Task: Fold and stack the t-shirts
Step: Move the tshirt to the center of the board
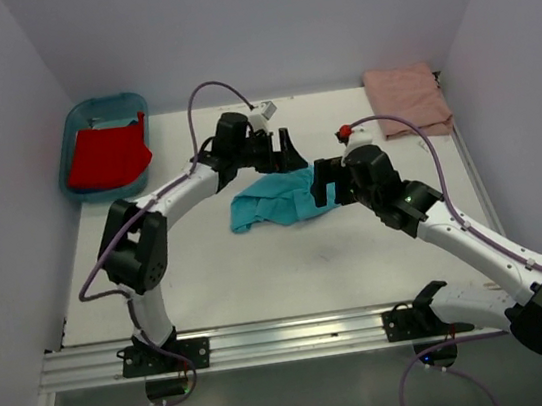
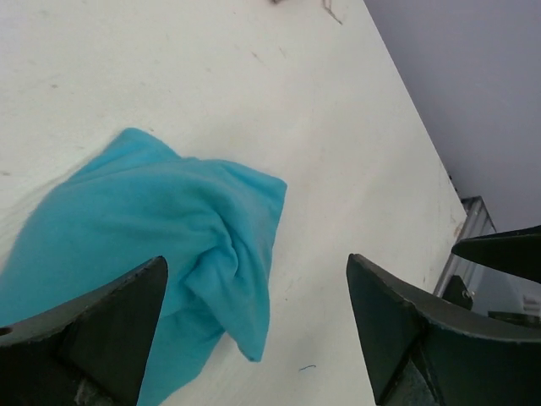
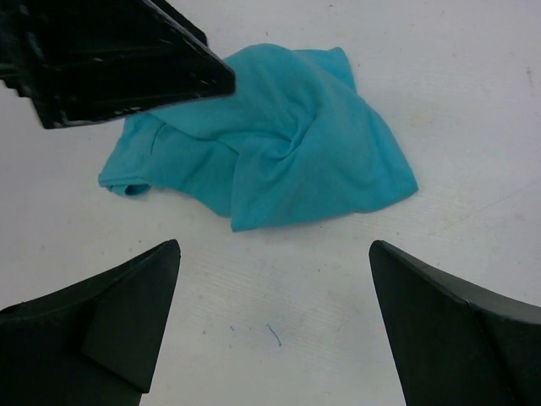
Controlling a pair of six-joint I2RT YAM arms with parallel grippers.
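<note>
A crumpled turquoise t-shirt (image 1: 276,202) lies in the middle of the white table; it also shows in the left wrist view (image 2: 161,228) and the right wrist view (image 3: 270,144). My left gripper (image 1: 284,154) is open and empty well above the shirt's far edge (image 2: 258,279). My right gripper (image 1: 322,184) is open and empty at the shirt's right side, over bare table (image 3: 275,271). A red t-shirt (image 1: 108,155) lies in the tub at the back left. A folded salmon-pink t-shirt (image 1: 405,95) lies at the back right corner.
The blue plastic tub (image 1: 73,125) stands at the back left, partly past the table's left edge. Grey walls close in the back and both sides. A metal rail (image 1: 270,339) runs along the near edge. The left gripper's body (image 3: 110,59) shows in the right wrist view.
</note>
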